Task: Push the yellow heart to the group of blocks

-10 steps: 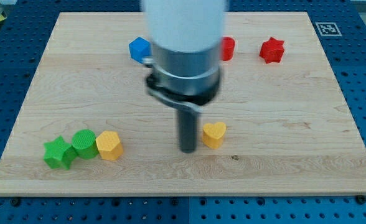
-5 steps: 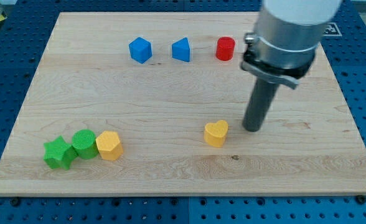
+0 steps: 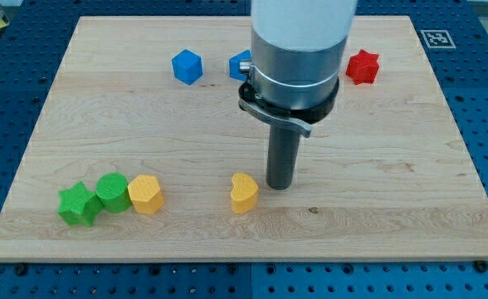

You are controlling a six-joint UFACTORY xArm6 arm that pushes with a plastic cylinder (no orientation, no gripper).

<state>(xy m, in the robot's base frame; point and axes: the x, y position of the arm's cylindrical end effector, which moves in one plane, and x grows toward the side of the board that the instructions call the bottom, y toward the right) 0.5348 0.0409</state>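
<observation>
**Yellow heart lying beside my tip on the counter**

The yellow heart (image 3: 243,193) is sitting in the lower middle of the wooden counter (image 3: 393,166), its lobes facing the view's left and its point toward the view's right; its top face is looking flat and pale yellow, its sides darker orange. My tip (image 3: 280,184) is resting just beside it on the view's right; contact cannot be told. No pincer is showing, only the rod. The group is lying well apart at the view's lower left: a green star (image 3: 77,204), a green cylinder (image 3: 111,192) and a yellow hexagon (image 3: 145,194), each touching its neighbour. A blue cube (image 3: 187,66), a partly hidden blue block (image 3: 239,65) and a red star (image 3: 363,67) are lining the view's top.
</observation>
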